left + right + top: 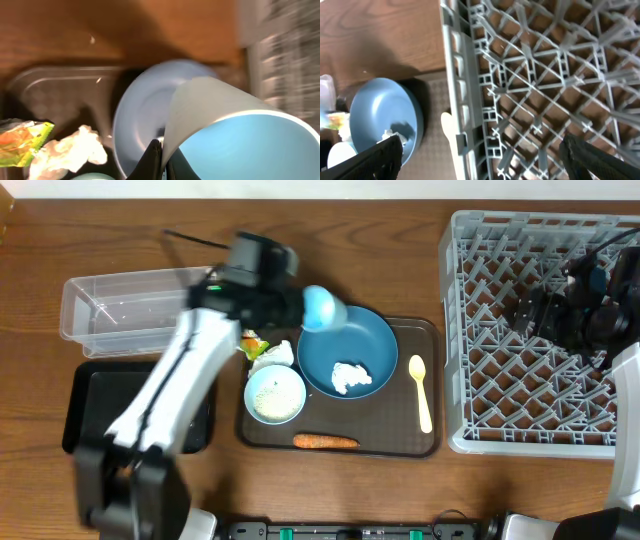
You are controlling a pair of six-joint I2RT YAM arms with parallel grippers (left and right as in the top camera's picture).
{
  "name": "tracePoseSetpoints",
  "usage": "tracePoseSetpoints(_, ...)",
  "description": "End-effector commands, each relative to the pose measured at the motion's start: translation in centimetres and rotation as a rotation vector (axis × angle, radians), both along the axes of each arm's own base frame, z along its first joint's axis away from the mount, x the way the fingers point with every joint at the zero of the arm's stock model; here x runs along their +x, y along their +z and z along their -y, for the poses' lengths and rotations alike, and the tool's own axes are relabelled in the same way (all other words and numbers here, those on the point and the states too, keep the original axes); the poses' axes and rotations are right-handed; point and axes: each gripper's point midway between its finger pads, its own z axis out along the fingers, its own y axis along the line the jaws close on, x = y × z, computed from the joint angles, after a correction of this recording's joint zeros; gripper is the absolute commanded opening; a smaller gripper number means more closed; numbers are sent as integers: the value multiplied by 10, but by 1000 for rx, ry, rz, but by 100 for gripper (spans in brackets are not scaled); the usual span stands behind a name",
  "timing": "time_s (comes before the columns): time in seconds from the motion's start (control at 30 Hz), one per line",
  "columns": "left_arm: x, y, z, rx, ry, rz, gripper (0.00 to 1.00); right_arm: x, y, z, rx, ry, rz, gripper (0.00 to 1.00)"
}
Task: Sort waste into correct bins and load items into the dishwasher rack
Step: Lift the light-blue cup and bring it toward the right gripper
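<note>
Reading any print on the small green-and-orange snack wrapper point(20, 142)?
— Too blurred to make out; it lies beside a crumpled white tissue point(75, 150) on the dark brown serving tray point(400, 442).
How does the left gripper point(295, 302) sit?
— Its arm reaches across the shallow black rectangular tray point(88, 395); the jaws are pinched on the wall of the light blue cup point(323, 307), which hangs tipped on its side over the upper-left rim, in the overhead view, of the large dark blue plate point(375, 340).
And the right gripper point(528, 312)?
— It hovers over the large grey lattice dishwasher rack point(500, 380); its fingers point(375, 160) stand wide apart, gripping nothing.
</note>
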Motion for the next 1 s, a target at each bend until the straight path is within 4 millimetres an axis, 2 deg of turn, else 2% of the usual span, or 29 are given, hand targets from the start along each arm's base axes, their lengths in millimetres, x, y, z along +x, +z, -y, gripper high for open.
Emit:
tracePoseSetpoints(0.0, -17, 43, 16, -293, -85, -37, 6, 4, 14, -31, 79, 209, 108, 99)
tracePoseSetpoints(0.07, -27, 62, 23, -437, -154, -65, 6, 3, 30, -57, 162, 382, 212, 99)
tracePoseSetpoints(0.17, -40, 82, 31, -600, -247, -104, 6, -11, 61, -99, 291, 663, 412, 99)
tracePoseSetpoints(0.27, -53, 97, 40, -699, -327, -124, 6, -26, 81, -126, 367, 827, 538, 99)
tracePoseSetpoints(0.4, -65, 108, 51, -756, -410, -122, 6, -36, 83, -152, 374, 942, 570, 99)
tracePoseSetpoints(0.67, -78, 111, 76, -752, -498, -109, 6, -60, 83, -206, 392, 1152, 598, 99)
tracePoseSetpoints(0.97, -85, 114, 84, -765, -517, -136, 6, -69, 87, -233, 394, 1252, 640, 98)
